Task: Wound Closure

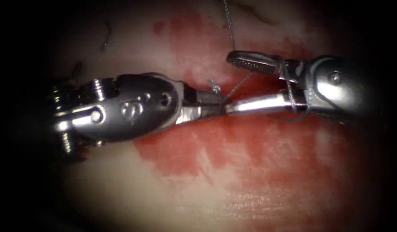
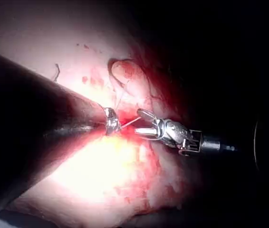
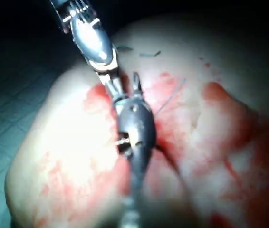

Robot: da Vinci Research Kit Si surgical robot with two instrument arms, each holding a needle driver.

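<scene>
Endoscope view: two tools meet tip to tip over the red-stained cut

Endoscope view shows two steel needle drivers on the pale, slab-like pork tissue [image 1: 121,189], which carries one broad patch of red fluid [image 1: 258,150] around the cut. The left arm's silver wristed tool [image 1: 215,107] comes in from the picture's left with its jaws clenched together, and the thin grey thread [image 1: 239,83] meets them right at their tip, so it seems to be gripping the thread, though the hold itself is too small to confirm. A small knot-like tuft [image 1: 214,86] sits just above those jaws. The right arm's silver wristed tool [image 1: 230,83] has its two jaws spread apart: one ribbed jaw lifted upward, one smooth jaw lying level and touching the left tool's tip. It grasps nothing between them. One strand of thread runs from the top edge down past the ribbed jaw, another crosses the gap between the parted jaws, and several turns are wrapped around the right tool's wrist.

I cannot make out the curved needle, so where it lies cannot be told. Two short dark cut thread ends [image 1: 106,36] lie on the tissue, up to the left of the cut

Left wrist view has the right tool with jaws parted near the left tool's tip; right wrist view has both tools meeting over the red patch
</scene>
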